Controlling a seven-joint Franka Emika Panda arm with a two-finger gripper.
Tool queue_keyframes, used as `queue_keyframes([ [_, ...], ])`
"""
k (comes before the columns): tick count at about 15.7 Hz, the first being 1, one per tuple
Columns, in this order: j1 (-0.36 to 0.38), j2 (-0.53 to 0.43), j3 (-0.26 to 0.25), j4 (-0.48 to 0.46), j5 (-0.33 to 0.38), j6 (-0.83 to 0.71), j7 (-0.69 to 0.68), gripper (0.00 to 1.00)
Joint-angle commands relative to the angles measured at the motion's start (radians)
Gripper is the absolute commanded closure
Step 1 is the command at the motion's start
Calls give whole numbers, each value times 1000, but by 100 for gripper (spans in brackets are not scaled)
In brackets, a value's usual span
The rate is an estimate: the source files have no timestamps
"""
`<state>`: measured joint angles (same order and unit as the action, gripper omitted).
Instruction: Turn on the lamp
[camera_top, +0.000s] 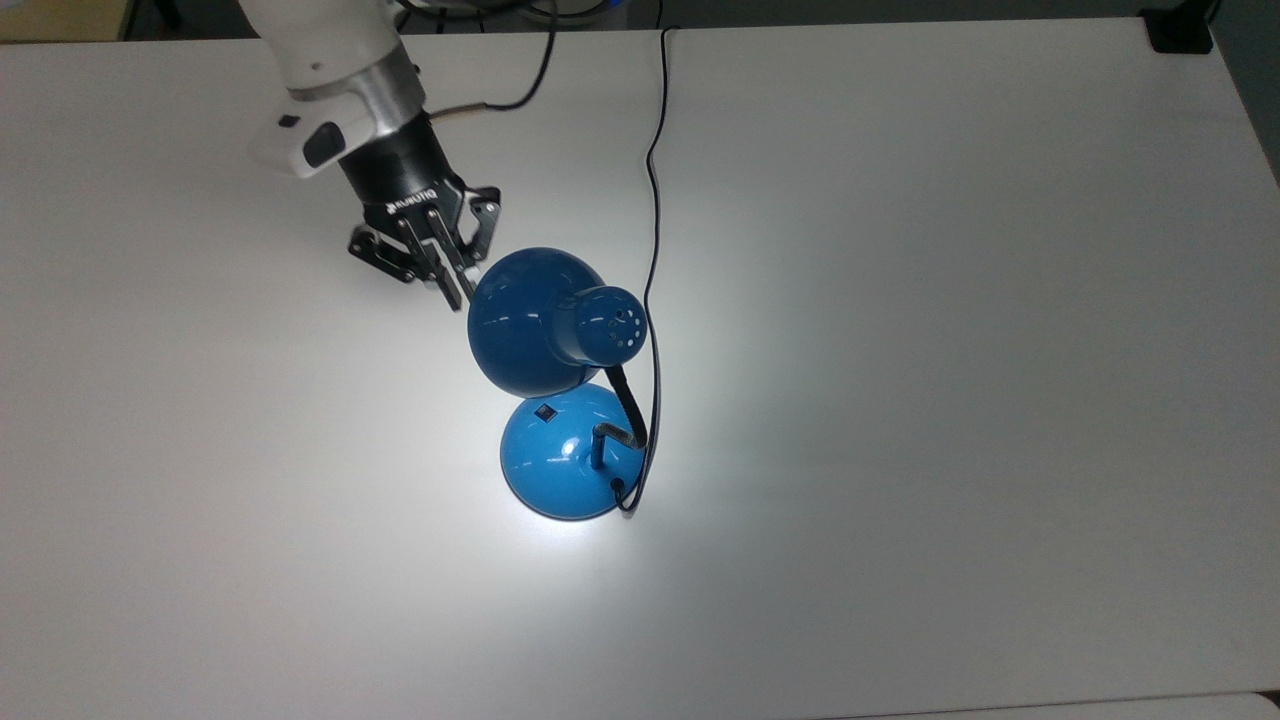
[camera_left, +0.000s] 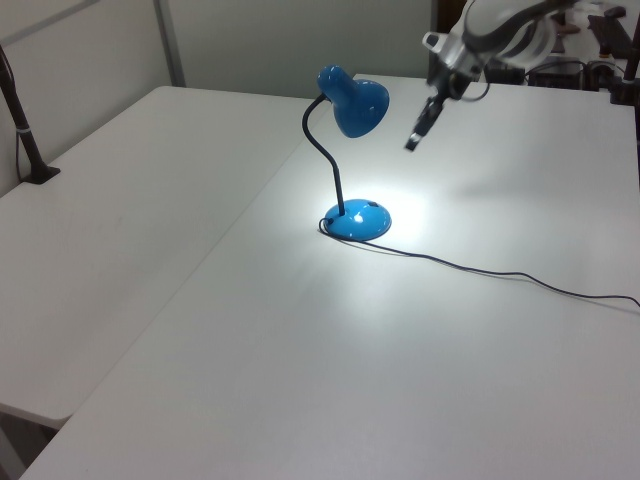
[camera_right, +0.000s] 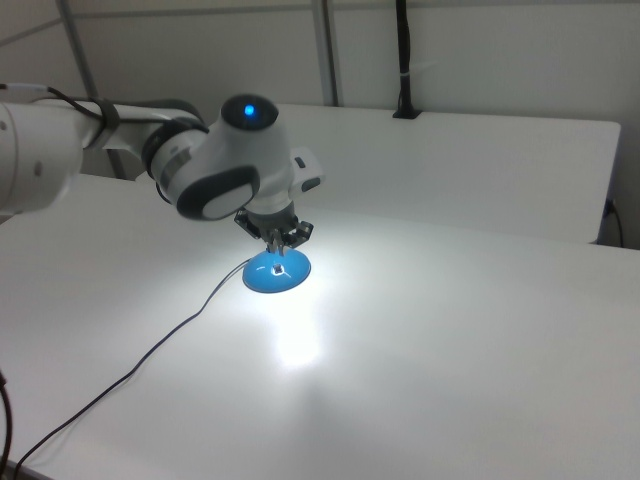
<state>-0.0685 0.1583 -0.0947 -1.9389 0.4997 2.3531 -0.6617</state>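
The lamp is glossy blue, with a domed shade bearing vent holes, a black bendy neck, a round domed base carrying a small black switch, and a thin black cord; it stands on the white table and casts a bright pool of light around its base. The gripper hangs in the air with its fingers slightly apart and holding nothing. In the top view it is just beside the shade's upper-left edge, and in the left view it is to the shade's right, well above the base.

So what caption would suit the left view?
Lit blue lamp on white table, tool hanging beside its shade.
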Motion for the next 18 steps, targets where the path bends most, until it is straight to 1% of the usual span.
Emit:
queue_keyframes([
  [1, -28, -42, -14, 212, -382, -465, 349, 85],
  [2, -28, -39, -14, 274, -415, -570, 372, 81],
  [3, -30, -40, -16, 308, -424, -622, 381, 71],
  [4, -30, -48, -16, 320, -432, -641, 390, 64],
  [5, -28, -49, -10, 324, -458, -649, 413, 60],
  [6, -28, -49, -1, 325, -496, -658, 460, 46],
  [7, -30, -49, 18, 336, -526, -667, 508, 24],
  [8, -33, -48, 30, 353, -536, -678, 526, 0],
  [11, -54, -49, 29, 393, -540, -721, 539, 0],
  [14, -53, -54, 18, 422, -538, -761, 602, 0],
  [18, -68, -57, 15, 425, -526, -761, 600, 0],
])
